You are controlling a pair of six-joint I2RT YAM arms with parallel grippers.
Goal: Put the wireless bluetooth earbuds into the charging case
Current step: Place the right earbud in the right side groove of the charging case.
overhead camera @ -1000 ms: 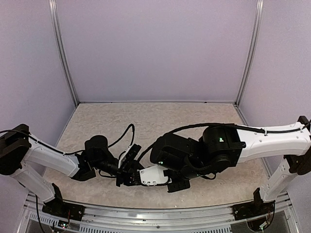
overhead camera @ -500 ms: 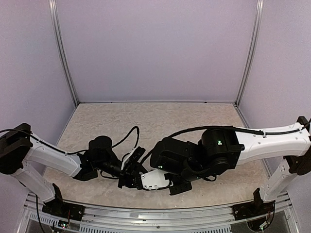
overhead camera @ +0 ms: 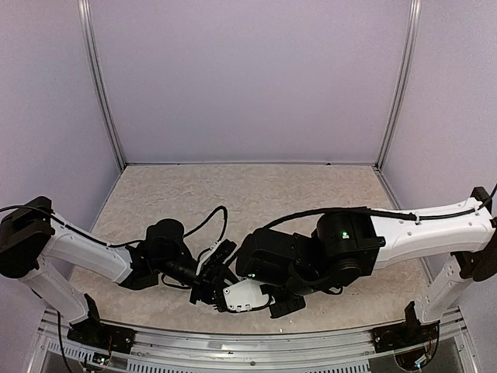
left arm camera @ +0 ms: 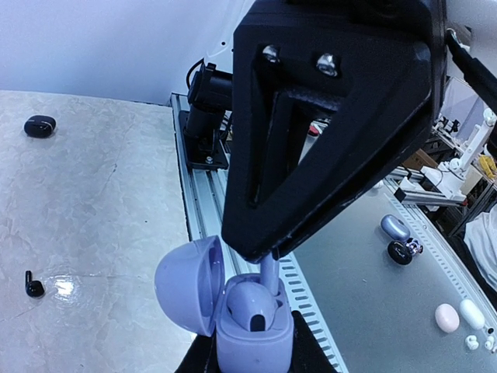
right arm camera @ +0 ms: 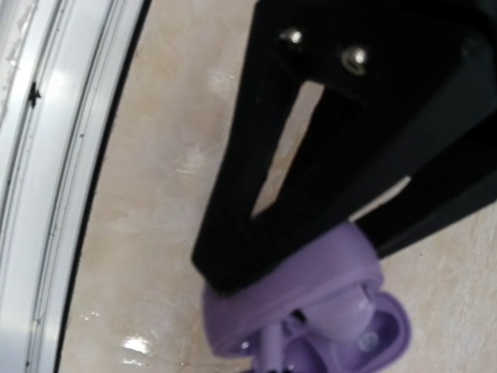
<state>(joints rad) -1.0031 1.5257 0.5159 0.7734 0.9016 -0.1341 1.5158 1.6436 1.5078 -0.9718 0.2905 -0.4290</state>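
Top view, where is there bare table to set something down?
Bare: the far half of the table, bordered by the back wall, left arm and right arm. Crowded: front centre, where the left tool holds the open purple case under the right tool. The left wrist view also shows a black case and a black earbud lying on the table.

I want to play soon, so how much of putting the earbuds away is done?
Done: the lavender case is open, gripped by the left end effector. In hand: the right end effector holds a pale bud at its opening, not clearly seated. Left: seating it, plus the black bud lying loose on the table.
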